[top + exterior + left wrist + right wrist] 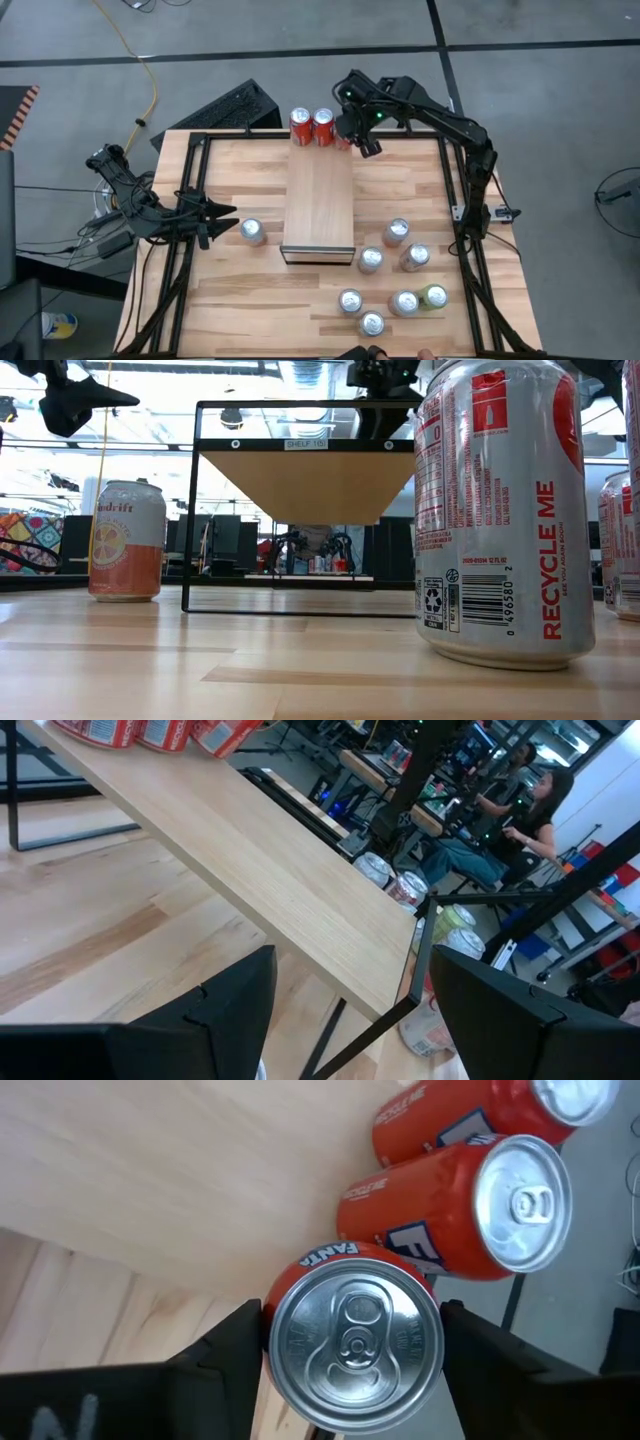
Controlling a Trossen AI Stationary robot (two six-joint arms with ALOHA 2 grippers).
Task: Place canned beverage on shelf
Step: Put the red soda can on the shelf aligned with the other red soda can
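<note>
The shelf (318, 205) is a narrow light-wood platform in the middle of the table; the low view shows it as a shelf (310, 480) on a black frame. Two orange-red cans (301, 127) (323, 127) stand at its far end. My right gripper (365, 143) is at the shelf's far right corner, shut on a third orange can (352, 1340) next to those two. My left gripper (228, 211) waits open near the table's left edge, level, facing the shelf (250, 850), with nothing between its fingers. My right gripper pinches the can's two opposite sides, just below the top rim (275, 1320), between its two fingers. The fingers come slanting down from the far side. The can is upright at the shelf's far right corner. Its own top hides its base, so whether it rests there cannot be told.
Several cans stand on the table right of and in front of the shelf (397, 231) (371, 259) (404, 302), and one stands to the shelf's left (252, 231). A large can (495, 510) fills the low view's right. Black frame rails (190, 180) run along the table's sides. A person (530, 810) sits beyond the table.
</note>
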